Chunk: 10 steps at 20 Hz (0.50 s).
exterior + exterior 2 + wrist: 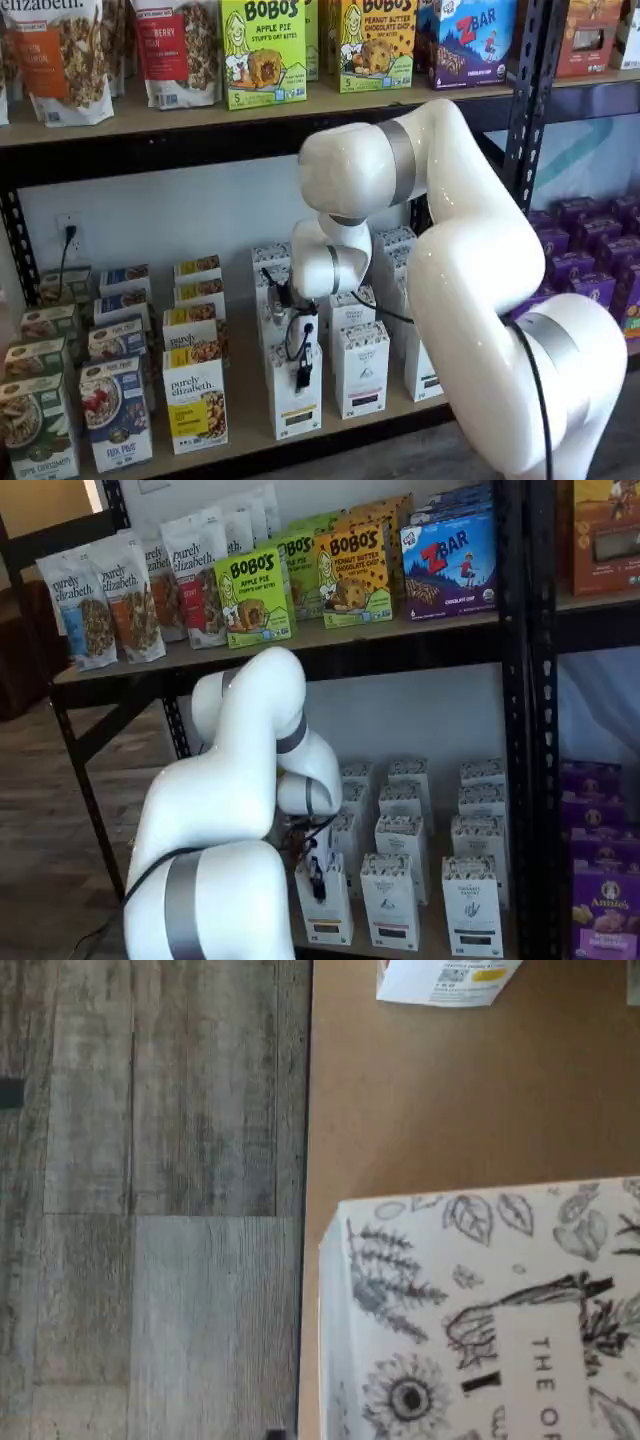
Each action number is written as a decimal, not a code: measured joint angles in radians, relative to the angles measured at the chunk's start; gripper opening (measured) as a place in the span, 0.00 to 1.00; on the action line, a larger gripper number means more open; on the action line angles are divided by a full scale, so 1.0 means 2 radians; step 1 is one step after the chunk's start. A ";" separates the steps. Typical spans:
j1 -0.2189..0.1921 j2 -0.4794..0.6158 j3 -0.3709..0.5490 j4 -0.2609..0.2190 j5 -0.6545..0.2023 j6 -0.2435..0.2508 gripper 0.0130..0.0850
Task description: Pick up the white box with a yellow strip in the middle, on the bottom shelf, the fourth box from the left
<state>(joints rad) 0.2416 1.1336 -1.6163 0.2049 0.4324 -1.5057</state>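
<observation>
The white arm (pixel 470 260) bends low before the bottom shelf (pixel 240 435), its gripper (pixel 302 375) hanging against the upper front of the white box (pixel 296 405) at the shelf's front edge. In both shelf views the dark fingers show side-on, so whether they are spread or closed cannot be told. A like white carton (pixel 361 370) stands just beside the box, and a yellow-panelled cereal box (pixel 194 405) on its other side. The wrist view shows a leaf-patterned box top (pixel 480 1310) on brown board beside grey plank floor (pixel 150 1200).
</observation>
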 joint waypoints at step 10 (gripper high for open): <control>-0.001 -0.003 0.000 -0.004 0.003 0.003 0.78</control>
<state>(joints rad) 0.2397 1.1279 -1.6167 0.1967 0.4384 -1.4996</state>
